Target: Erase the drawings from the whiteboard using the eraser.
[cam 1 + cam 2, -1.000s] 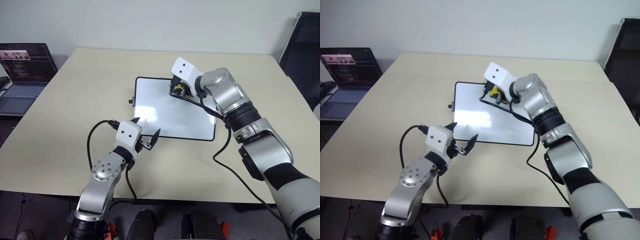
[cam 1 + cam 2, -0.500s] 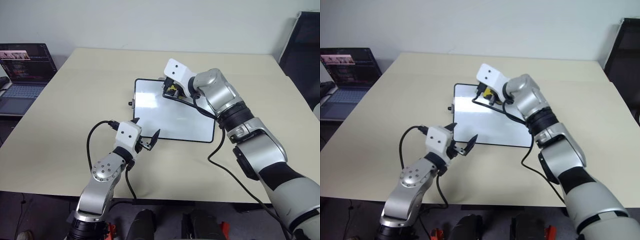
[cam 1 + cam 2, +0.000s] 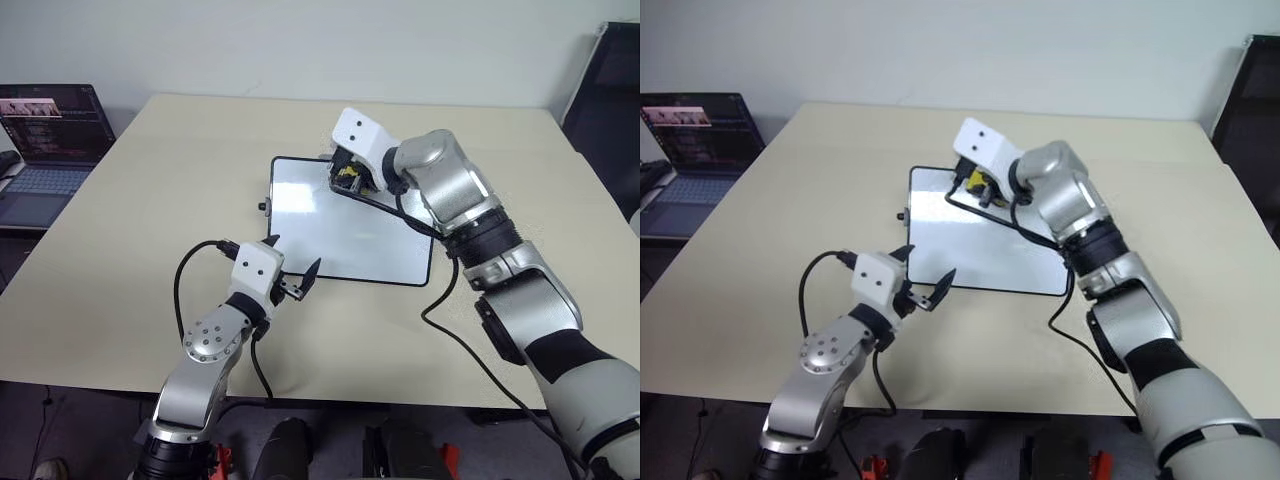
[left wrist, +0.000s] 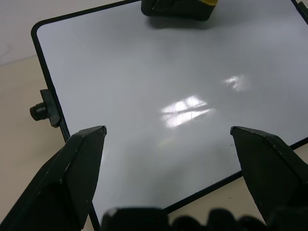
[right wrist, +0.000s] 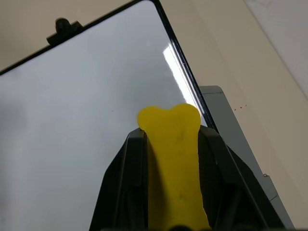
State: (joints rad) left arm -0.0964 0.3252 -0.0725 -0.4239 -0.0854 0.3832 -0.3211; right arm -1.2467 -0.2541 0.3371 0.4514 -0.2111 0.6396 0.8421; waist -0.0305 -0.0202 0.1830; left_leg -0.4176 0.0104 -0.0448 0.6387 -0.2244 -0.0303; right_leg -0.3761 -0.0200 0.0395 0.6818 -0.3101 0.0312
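The whiteboard (image 3: 350, 225) lies flat at mid table, black-framed, with a small knob (image 4: 41, 110) on its side edge. Its face reads plain white with glare, and the drawings are out of view. My right gripper (image 3: 347, 178) is shut on the yellow eraser (image 5: 173, 159) and hangs over the middle of the board's far part, near the far edge. Whether the eraser (image 4: 178, 6) touches the board I cannot tell. My left gripper (image 3: 293, 268) stands open and empty at the board's near left corner, its fingers (image 4: 82, 163) spread over the near edge.
An open laptop (image 3: 45, 140) sits on a side surface at the far left. A black chair (image 3: 605, 90) stands at the far right. A flat grey piece (image 5: 226, 115) lies just past the board's far edge. Bare tabletop (image 3: 150, 200) surrounds the board.
My right gripper with the eraser has shifted a little to the left along the board's far edge and lifted slightly. The left arm has stayed still.
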